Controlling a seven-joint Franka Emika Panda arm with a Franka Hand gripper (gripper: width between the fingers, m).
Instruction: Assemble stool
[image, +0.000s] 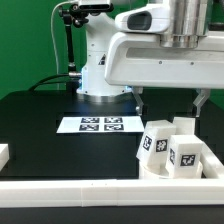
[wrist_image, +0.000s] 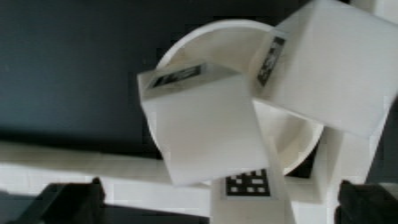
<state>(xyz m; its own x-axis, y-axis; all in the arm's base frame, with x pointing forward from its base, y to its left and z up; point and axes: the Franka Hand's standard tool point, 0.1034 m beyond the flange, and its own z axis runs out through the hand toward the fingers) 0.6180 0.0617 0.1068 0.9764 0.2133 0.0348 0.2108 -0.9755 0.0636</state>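
White plastic kit: stool parts sit bunched at the table's near edge, toward the exterior view's right, hard against the white border rail (image: 100, 190).
Seat: round disc seat (wrist_image: 222, 75) is under or behind the legs; the wrist view shows its curved rim, the exterior view only a sliver of it.
Legs: blocky legs (image: 170, 148) stand on or lean against the seat, tags facing out; the nearest leg (wrist_image: 205, 125) looks tilted. Which are already seated I cannot tell.
Claw: gripper (image: 170, 103) hangs just above the cluster, fingers spread wide, gripping nothing.
Why so placed (judgement): rail probably serves as a backstop, so parts do not slide when pushed or pressed.
Surroundings: marker board (image: 98, 124) lies flat mid-table, well apart from the kit; a small white piece (image: 4, 153) shows at the table's edge on the exterior view's left.
Obstruction (judgement): legs crowd one another, and the rail limits approach from the near side; fingers could knock a neighbour.
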